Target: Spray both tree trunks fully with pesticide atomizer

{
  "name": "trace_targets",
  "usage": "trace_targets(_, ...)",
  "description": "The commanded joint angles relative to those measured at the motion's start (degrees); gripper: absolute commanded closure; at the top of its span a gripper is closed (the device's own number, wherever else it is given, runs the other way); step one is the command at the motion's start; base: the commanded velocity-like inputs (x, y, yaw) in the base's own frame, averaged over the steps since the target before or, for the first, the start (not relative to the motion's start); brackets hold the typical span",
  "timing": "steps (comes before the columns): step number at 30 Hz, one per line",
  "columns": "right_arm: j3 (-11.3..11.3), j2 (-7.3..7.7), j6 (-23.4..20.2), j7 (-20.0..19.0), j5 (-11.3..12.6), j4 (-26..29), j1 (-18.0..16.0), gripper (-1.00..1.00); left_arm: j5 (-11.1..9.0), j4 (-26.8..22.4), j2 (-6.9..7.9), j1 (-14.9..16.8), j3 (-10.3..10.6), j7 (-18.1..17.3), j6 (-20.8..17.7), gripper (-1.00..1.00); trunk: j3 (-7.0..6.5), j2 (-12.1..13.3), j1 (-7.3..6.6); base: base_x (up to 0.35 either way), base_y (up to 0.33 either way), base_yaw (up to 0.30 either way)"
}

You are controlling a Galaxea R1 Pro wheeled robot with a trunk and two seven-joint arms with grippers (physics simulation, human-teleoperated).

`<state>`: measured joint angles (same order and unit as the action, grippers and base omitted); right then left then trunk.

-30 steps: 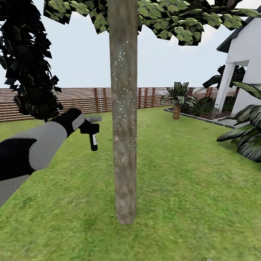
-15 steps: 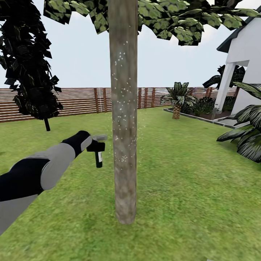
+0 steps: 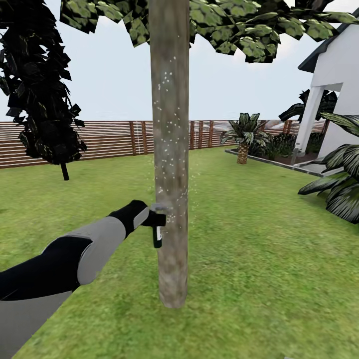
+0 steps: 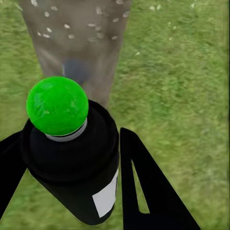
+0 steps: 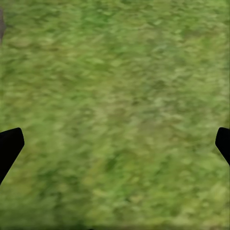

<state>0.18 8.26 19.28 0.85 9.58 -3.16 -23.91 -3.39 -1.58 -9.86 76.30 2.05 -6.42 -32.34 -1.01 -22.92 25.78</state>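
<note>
My left gripper [image 4: 72,158] is clenched on the sprayer [image 3: 157,234] – almost touching the trunk [image 3: 170,149]. I risk bumping it; the lower bark could stay bare.

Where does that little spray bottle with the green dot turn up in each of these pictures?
Head view: the pesticide atomizer hangs from the left gripper, at the tree trunk.
Left wrist view: close up, the atomizer sits between the jaws, green dot facing the camera.
Right wrist view: not in it, just grass.
Shared landmark: the white-speckled trunk.
</note>
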Motion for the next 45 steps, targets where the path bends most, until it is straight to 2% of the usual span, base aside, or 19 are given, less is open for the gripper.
trace_targets(1, 0.0, 0.00, 0.0, 0.0, 0.0, 0.0, 0.0, -1.00, 0.1, 0.0, -0.13, -0.3, 0.2, 0.0, 0.8, 1.00, 0.00, 0.0, 0.00, 0.000, 0.000, 0.000)
trace_targets(2, 0.0, 0.00, 0.0, 0.0, 0.0, 0.0, 0.0, -1.00, 0.1, 0.0, -0.13, -1.2, 0.1, 0.0, 2.4, 1.00, 0.00, 0.0, 0.00, 0.000, 0.000, 0.000)
trace_targets(3, 0.0, 0.00, 0.0, 0.0, 0.0, 0.0, 0.0, -1.00, 0.1, 0.0, -0.13, -3.4, 0.1, 0.0, 6.6, 1.00, 0.00, 0.0, 0.00, 0.000, 0.000, 0.000)
trace_targets(5, 0.0, 0.04, 0.1, 0.0, 0.0, 0.0, 0.0, -1.00, -0.1, -0.1, -0.13, -5.7, 0.1, 0.1, 12.5, 1.00, 0.00, 0.0, 0.00, 0.000, 0.000, 0.000)
trace_targets(6, 0.0, 0.06, 0.1, 0.0, 0.0, 0.0, 0.0, -1.00, -0.3, -0.4, -0.13, -6.3, -0.1, 0.1, 14.0, 1.00, 0.00, 0.0, 0.00, 0.000, 0.000, 0.000)
trace_targets(9, 0.0, 0.08, 0.1, 0.0, 0.0, 0.0, 0.0, -1.00, -0.4, -6.0, -0.13, -6.8, -0.2, 0.2, 14.9, 1.00, 0.00, 0.0, 0.00, 0.000, 0.000, 0.000)
trace_targets(12, 0.0, 0.09, 0.1, 0.0, 0.0, 0.0, 0.0, -1.00, -0.4, -8.7, -0.13, -6.9, -0.5, 0.2, 13.6, 1.00, 0.00, 0.0, 0.00, 0.000, 0.000, 0.000)
trace_targets(15, 0.0, 0.09, 0.1, 0.0, 0.0, 0.0, 0.0, -1.00, -0.4, -6.6, 0.08, -6.9, -1.0, 0.1, 13.8, 1.00, 0.00, 0.0, 0.00, 0.000, 0.000, 0.000)
trace_targets(16, 0.0, 0.09, 0.1, 0.0, 0.0, 0.0, 0.0, -1.00, -0.3, -2.9, 0.48, -6.9, -1.1, 0.1, 15.8, 1.00, 0.00, 0.0, 0.00, 0.000, 0.000, 0.000)
trace_targets(17, 0.0, 0.09, 0.1, 0.0, 0.0, 0.0, 0.0, -1.00, -0.3, -1.9, 0.76, -7.1, -1.2, 0.1, 17.6, 1.00, 0.00, 0.0, 0.00, 0.000, 0.000, 0.000)
trace_targets(19, 0.0, 0.09, 0.1, 0.0, 0.0, 0.0, 0.0, -1.00, -0.2, -0.8, 1.12, -9.3, -1.2, 0.1, 19.8, 1.00, 0.00, 0.0, 0.00, 0.000, 0.000, 0.000)
trace_targets(21, 0.0, 0.09, 0.1, 0.0, 0.0, 0.0, 0.0, -1.00, -0.2, -0.3, 1.54, -13.8, -1.2, 0.1, 21.7, 1.00, 0.00, 0.0, 0.00, 0.000, 0.000, 0.000)
trace_targets(26, 0.0, -0.09, 0.1, -0.1, 0.1, 0.0, 0.0, -1.00, -0.1, -0.1, 1.83, -20.9, -1.1, 0.0, 29.3, 1.00, 0.00, 0.0, 0.00, 0.000, 0.000, 0.000)
trace_targets(36, 0.0, -2.22, 0.1, -0.2, 0.2, 0.0, 0.0, -1.00, 0.0, -0.2, 3.05, -21.9, -1.1, 0.0, 30.4, 1.00, 0.00, 0.0, 0.00, 0.086, 0.225, 0.000)
trace_targets(45, 0.0, -2.35, 0.1, -0.2, 0.1, 0.0, 0.0, -1.00, 0.0, -0.2, 3.57, -21.9, -1.1, 0.0, 30.4, 1.00, -0.09, 0.0, 0.00, 0.099, 0.348, -0.127)
